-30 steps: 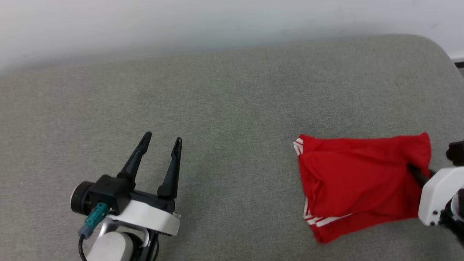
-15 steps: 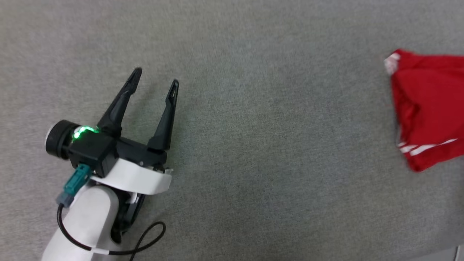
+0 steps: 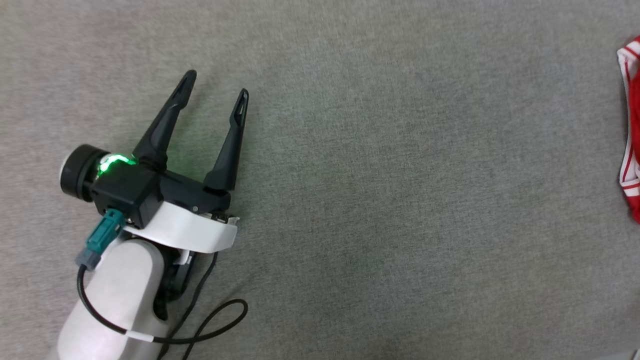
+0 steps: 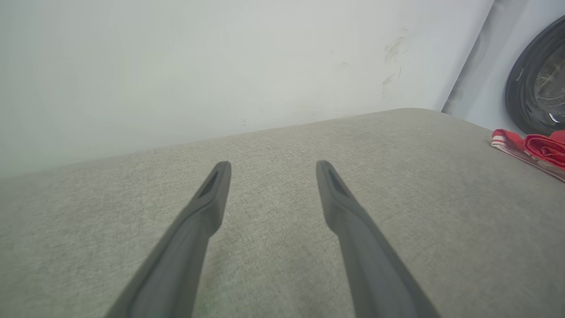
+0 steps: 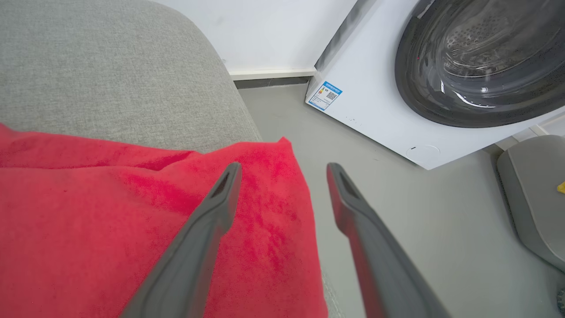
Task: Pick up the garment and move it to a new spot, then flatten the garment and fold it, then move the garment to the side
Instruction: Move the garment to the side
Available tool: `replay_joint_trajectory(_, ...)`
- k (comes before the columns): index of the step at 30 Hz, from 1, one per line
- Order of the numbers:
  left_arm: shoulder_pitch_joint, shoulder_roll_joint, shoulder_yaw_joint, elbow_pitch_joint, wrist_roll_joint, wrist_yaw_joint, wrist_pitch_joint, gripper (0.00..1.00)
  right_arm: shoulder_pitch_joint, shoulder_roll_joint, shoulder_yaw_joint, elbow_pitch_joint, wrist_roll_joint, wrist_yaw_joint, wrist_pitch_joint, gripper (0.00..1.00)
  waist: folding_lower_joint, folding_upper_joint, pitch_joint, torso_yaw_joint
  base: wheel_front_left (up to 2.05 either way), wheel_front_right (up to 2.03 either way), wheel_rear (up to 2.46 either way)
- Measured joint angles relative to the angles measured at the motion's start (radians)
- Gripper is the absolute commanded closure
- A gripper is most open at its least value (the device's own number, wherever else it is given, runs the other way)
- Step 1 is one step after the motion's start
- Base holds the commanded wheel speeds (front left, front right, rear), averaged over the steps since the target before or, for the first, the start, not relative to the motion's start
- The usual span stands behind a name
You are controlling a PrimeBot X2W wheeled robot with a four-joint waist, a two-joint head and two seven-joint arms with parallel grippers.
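Two tools of mine, both wide and empty, left tool (image 3: 216, 84) over bare grey cushion (image 3: 400, 175), right tool (image 5: 283, 167) above a corner of the garment (image 5: 110, 212) at cushion's edge, washer (image 5: 397, 110) beyond

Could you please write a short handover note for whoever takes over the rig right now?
The left gripper is open and empty, over the bare grey cushion, well away from the garment.
The right gripper is open and holds nothing. It is over the garment's corner at the cushion's end, near the washing machine.
Done: the garment looks folded in layers and lies at the cushion's right side.
Left: probably only drawing the right gripper clear. Check the fold, since the head view catches just its striped edge.
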Motion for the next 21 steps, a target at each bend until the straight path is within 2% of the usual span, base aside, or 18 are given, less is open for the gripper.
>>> replay_joint_trajectory(4,0.023,-0.030,0.003,0.030,-0.018,0.010,-0.008,0.00,0.000,0.002,-0.009,0.042,-0.053,0.000,-0.098,0.00,-0.0001,0.0000,-0.051,0.012,0.00,0.00,0.00)
replay_joint_trajectory(11,0.121,-0.084,0.035,0.092,-0.052,0.042,-0.017,0.00,0.069,0.040,0.091,0.046,-0.035,0.000,-0.233,0.00,-0.0002,0.0000,-0.179,0.037,0.00,0.00,0.00)
replay_joint_trajectory(15,0.181,-0.109,0.058,0.113,-0.065,0.053,-0.017,0.00,0.147,0.086,0.150,-0.005,0.002,0.000,-0.273,0.00,-0.0004,0.0000,-0.256,0.055,0.00,0.00,0.00)
replay_joint_trajectory(21,0.255,-0.143,0.099,0.144,-0.072,0.060,-0.019,0.00,0.282,0.185,0.211,-0.131,0.033,0.000,-0.267,0.00,-0.0004,0.0000,-0.354,0.105,0.00,0.00,0.00)
